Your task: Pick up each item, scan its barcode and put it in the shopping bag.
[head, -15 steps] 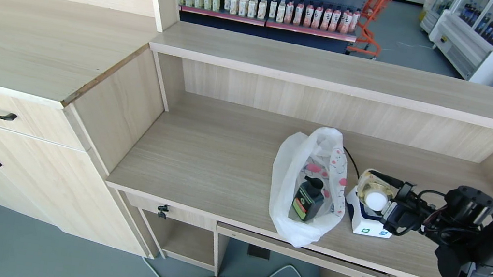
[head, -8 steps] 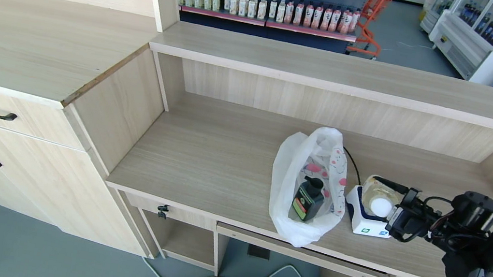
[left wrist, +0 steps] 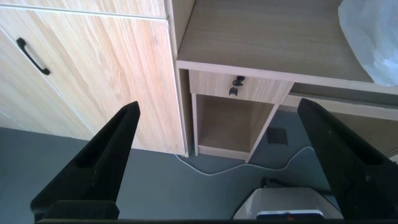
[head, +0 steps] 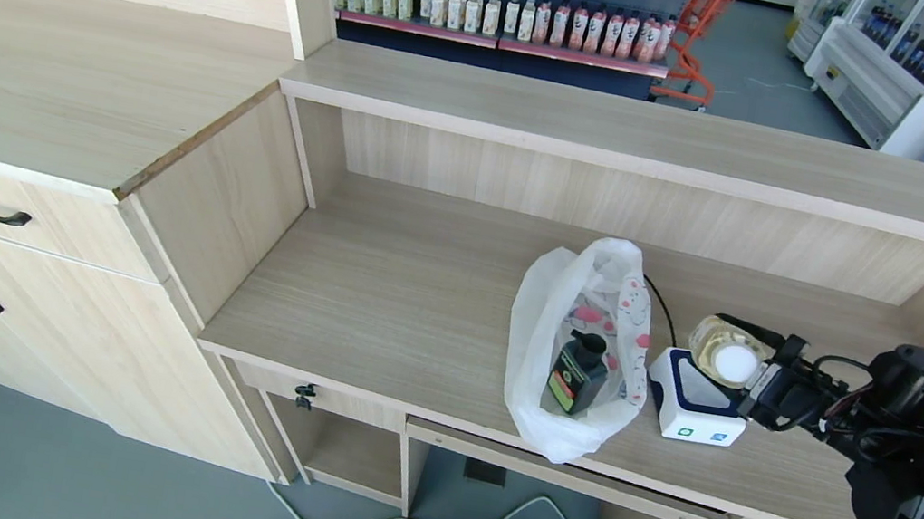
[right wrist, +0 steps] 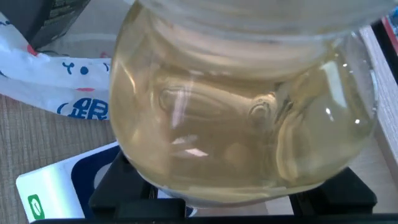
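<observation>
Right claw (head: pixel 744 364): closed around the bottle (head: pixel 719 348).
Left claw (left wrist: pixel 217 162): wide open, holds nothing.
Bottle place: just above the scanner (head: pixel 692 408), toward its 1 o'clock; bag (head: pixel 551 309) at the scanner's 9 o'clock.
Handling: probably heavy with liquid, stiff, smooth and slippery; grip the body firmly.

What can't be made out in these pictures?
Barcode on the clear bottle: head view faces its white cap; right wrist view sits too close.
Shopping bag contents beyond the dark bottle: hidden by plastic folds, head view.
Scanner window: mostly covered by the clear bottle, right wrist view.
</observation>
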